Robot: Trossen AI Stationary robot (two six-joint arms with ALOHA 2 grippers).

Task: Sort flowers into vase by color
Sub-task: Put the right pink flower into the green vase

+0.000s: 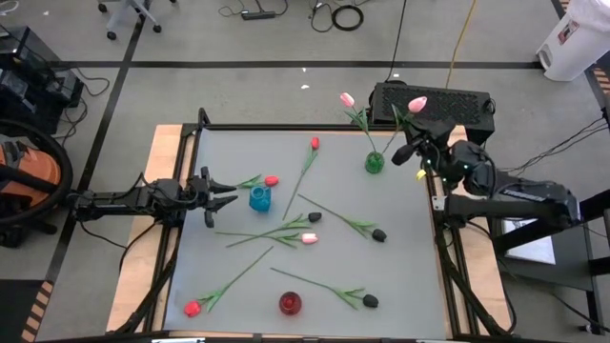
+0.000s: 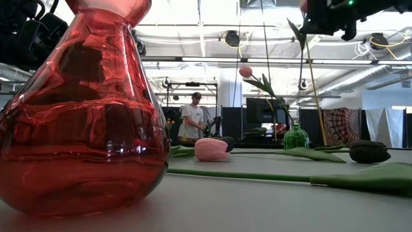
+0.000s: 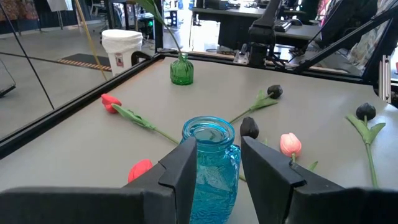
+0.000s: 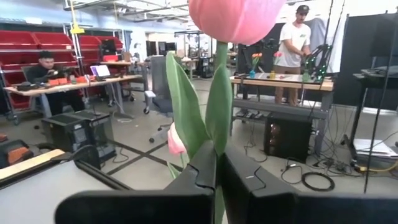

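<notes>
The right gripper (image 1: 412, 150), fingers pinching a pink tulip (image 1: 416, 104) by its stem beside the green vase (image 1: 374, 163) far right, must next let go of the stem, while the left gripper (image 1: 226, 191) waits half-spread by the blue vase (image 1: 259, 198).

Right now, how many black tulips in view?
3, all lying on the table: one mid-table, one right of it, one near the red vase. None look hidden.

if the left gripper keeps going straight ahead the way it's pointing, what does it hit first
Most likely the blue vase. The left gripper points right at it, the open fingers framing its neck, with a red tulip lying just beside it.
</notes>
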